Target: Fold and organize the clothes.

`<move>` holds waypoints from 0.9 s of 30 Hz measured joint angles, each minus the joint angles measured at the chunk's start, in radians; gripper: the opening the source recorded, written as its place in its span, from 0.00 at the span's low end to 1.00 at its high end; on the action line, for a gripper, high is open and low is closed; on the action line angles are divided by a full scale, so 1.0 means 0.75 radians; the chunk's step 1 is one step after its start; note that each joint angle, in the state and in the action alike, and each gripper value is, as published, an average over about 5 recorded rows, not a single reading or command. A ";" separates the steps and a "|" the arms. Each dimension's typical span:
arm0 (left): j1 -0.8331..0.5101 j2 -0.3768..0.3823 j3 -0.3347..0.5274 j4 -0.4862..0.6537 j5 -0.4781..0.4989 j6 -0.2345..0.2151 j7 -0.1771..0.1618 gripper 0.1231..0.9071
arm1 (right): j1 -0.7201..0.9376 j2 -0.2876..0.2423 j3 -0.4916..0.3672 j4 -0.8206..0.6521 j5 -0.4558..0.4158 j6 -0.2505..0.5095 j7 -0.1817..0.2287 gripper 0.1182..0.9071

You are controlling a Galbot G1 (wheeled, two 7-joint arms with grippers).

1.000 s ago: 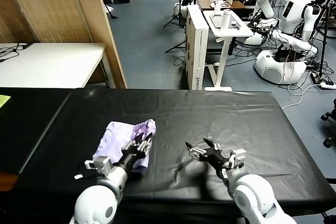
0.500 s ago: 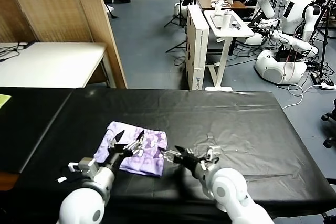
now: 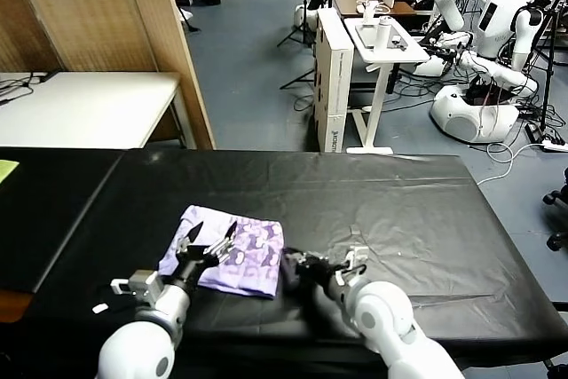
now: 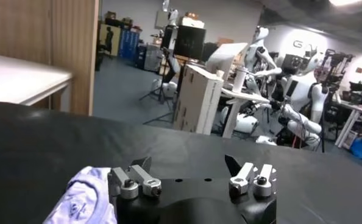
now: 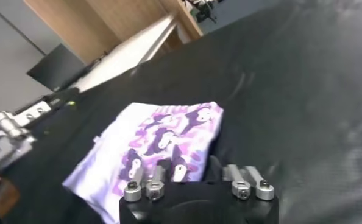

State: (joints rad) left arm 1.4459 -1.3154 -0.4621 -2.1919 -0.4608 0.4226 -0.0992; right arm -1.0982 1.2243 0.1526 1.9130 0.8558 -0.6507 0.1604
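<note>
The lavender T-shirt [image 3: 232, 255] lies folded small on the black table [image 3: 399, 210], near-left, with the left gripper [image 3: 209, 239] spread wide above it and the right gripper [image 3: 297, 265] closing at its right edge, so a final tidy looks due.

T-shirt [image 4: 83, 201] cut off by frame edge, partly behind left hand [image 4: 193, 182]

Left gripper [image 3: 209, 239] is held low over the near left of the table, fingers [image 4: 132, 181] spread wide, forearm angled up and forward. Right gripper [image 3: 297, 265] is set low near centre, pointed leftward toward the other; jaws are just starting to close. Right forearm is seen foreshortened, close to the camera.
</note>
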 joint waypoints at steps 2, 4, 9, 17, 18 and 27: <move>0.001 -0.006 0.000 0.004 0.007 -0.002 0.000 1.00 | 0.010 -0.020 0.013 -0.005 -0.016 -0.001 -0.001 0.05; 0.003 -0.012 -0.002 0.008 0.013 -0.006 0.000 1.00 | 0.015 -0.041 0.026 -0.006 -0.026 -0.001 -0.004 0.03; 0.013 -0.023 -0.009 0.016 0.023 -0.021 0.001 1.00 | 0.001 -0.093 0.046 0.014 -0.019 -0.006 -0.032 0.03; 0.009 -0.030 -0.011 0.027 0.027 -0.026 0.001 1.00 | -0.023 -0.107 0.025 0.086 0.030 -0.028 -0.041 0.03; 0.009 -0.031 -0.011 0.028 0.028 -0.026 0.001 1.00 | -0.023 -0.106 0.020 0.090 0.031 -0.029 -0.042 0.04; 0.011 -0.037 -0.009 0.033 0.036 -0.029 0.002 1.00 | 0.015 -0.061 -0.046 0.055 -0.015 -0.028 -0.047 0.64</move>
State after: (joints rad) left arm 1.4544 -1.3429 -0.4691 -2.1671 -0.4337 0.4007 -0.0975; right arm -1.0867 1.1784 0.1180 1.9540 0.8444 -0.6719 0.1249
